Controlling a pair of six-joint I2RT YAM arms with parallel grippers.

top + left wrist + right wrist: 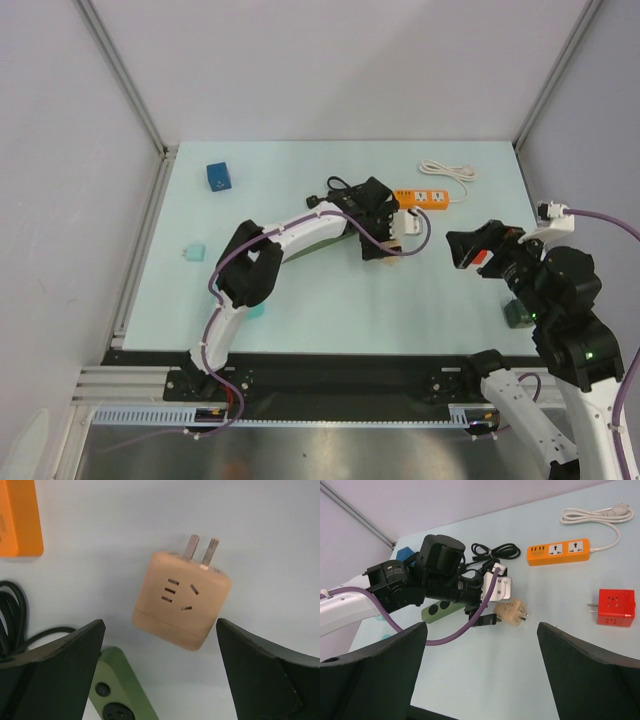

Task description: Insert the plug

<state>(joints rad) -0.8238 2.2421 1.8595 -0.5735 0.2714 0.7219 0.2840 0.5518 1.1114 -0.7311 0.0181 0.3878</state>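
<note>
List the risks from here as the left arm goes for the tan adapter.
1. The tan adapter lies skewed ahead of the open left jaws. Closing on it may catch its corners and twist it or shove it away.
2. The black cable and green power strip sit close beside one jaw and could snag or get dragged.
3. Its prongs point away from the orange power strip, so it needs turning, and a loose grip might slip then.

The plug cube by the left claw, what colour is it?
The plug cube is pale peach-tan. The left wrist view shows it best.
</note>
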